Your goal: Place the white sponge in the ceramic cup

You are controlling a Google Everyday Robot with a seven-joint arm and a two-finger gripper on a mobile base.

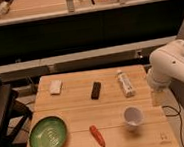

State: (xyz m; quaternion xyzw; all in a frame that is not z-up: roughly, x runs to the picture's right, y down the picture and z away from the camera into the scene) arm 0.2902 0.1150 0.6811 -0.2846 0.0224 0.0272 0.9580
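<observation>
Camera view | wooden table point(74, 108); dim room | jaws at table's right edge; state: cannot tell

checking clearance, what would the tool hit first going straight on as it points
Probably bare table beside the ceramic cup; the tool hangs over the table's right edge, depth unclear.

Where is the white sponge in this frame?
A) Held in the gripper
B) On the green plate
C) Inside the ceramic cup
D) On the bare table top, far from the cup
D. The white sponge lies on the table near its far left corner in the camera view. The ceramic cup sits toward the near right, and the gripper hangs by the table's right edge, away from the sponge.
</observation>
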